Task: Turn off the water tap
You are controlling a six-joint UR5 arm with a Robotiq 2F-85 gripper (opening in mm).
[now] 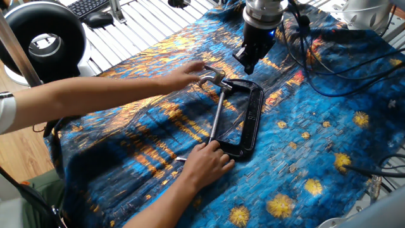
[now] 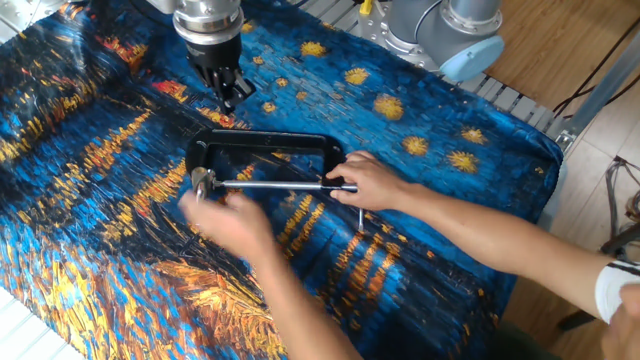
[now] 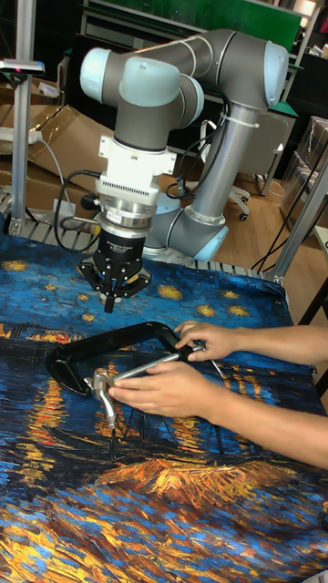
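The water tap (image 1: pixel 212 78), a small shiny silver handle with curved arms, sits at the end of the long silver rod of a black C-clamp (image 1: pixel 250 120) lying on the painted cloth. It also shows as the tap (image 2: pixel 203 181) and the tap (image 3: pixel 102 390). My gripper (image 1: pixel 247 63) hangs above the cloth just beyond the clamp, apart from the tap, its fingers together and holding nothing. It appears too as the gripper (image 2: pixel 229 99) and the gripper (image 3: pixel 109 301). A person's hand (image 1: pixel 187 73) is touching the tap.
The person's other hand (image 1: pixel 207 162) holds down the clamp's far end. Black cables (image 1: pixel 329 44) hang from the arm beside my gripper. A round black fan (image 1: pixel 43 39) and a keyboard (image 1: pixel 93 6) stand off the cloth's left side. The arm's base (image 2: pixel 450 30) stands at the table edge.
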